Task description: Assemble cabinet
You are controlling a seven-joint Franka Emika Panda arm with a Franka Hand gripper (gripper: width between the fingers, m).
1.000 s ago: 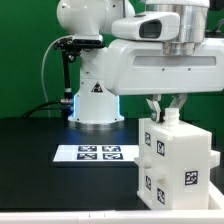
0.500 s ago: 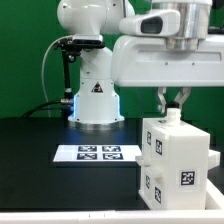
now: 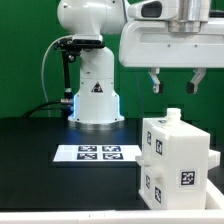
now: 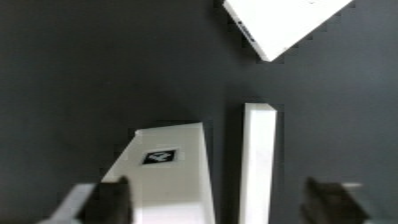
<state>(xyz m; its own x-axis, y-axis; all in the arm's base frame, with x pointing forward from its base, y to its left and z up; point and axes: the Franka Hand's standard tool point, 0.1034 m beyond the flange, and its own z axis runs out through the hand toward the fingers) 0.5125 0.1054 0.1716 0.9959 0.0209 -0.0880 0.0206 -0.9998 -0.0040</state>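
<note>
The cabinet (image 3: 176,160) is standing upright on the black counter (image 3: 35,140), at the exterior view's right, close to the near edge. The marker board (image 3: 96,153) is lying just beside it on the left. The jaws are hanging above the cabinet, partly open and gripping nothing.

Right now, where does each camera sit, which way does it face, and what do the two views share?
Exterior view: off the arm, looking across the table at the robot base; shows the arm and the open gripper above the cabinet, apart from it, beside the marker board.
Wrist view: on the wrist, looking down between the fingers onto the cabinet.
Shared: gripper, cabinet, table.
</note>
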